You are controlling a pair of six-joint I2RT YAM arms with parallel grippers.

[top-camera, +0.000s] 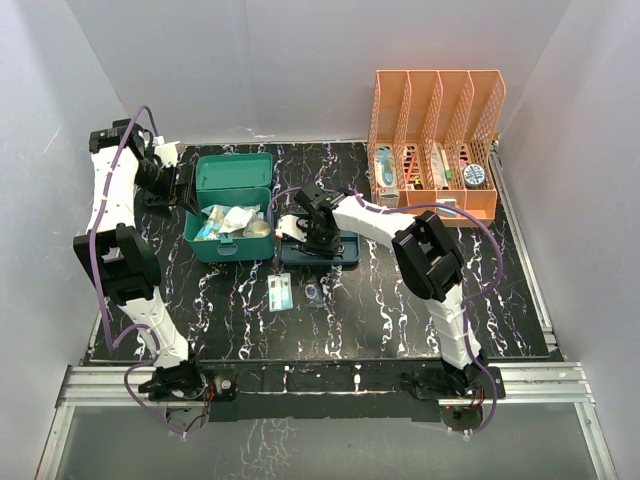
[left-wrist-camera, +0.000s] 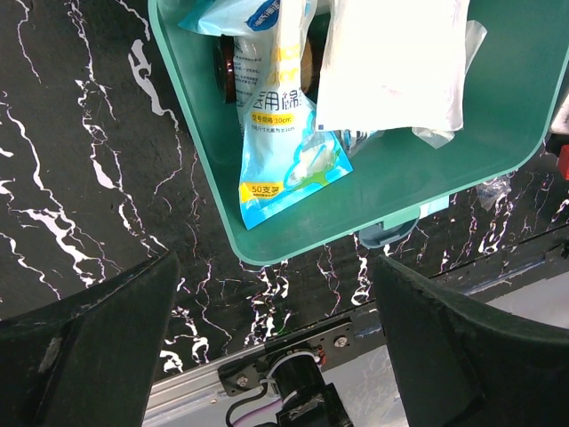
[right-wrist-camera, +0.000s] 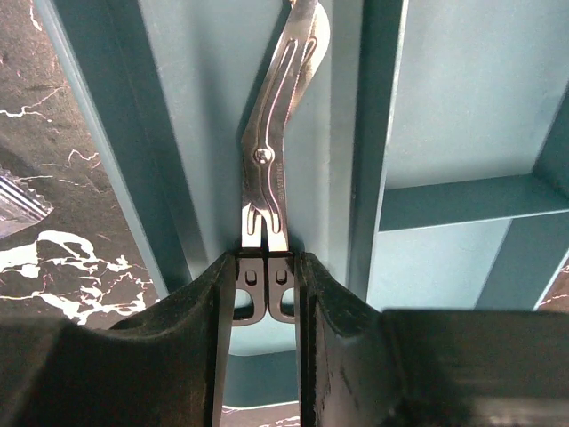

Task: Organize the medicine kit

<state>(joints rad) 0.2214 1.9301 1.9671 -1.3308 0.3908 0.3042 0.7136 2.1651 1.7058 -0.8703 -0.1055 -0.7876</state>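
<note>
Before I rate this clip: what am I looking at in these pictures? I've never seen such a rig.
Two white robot arms are bolted at the near edge of a black marbled table. One picture looks down from above; the others come from wrist cameras. On the table: an open teal-green plastic box holding packets, a flat dark blue-grey compartment tray, an orange mesh file rack. The left claw is open, by the box. The right claw is shut on an angled silver scissor-like tool in the tray.
</note>
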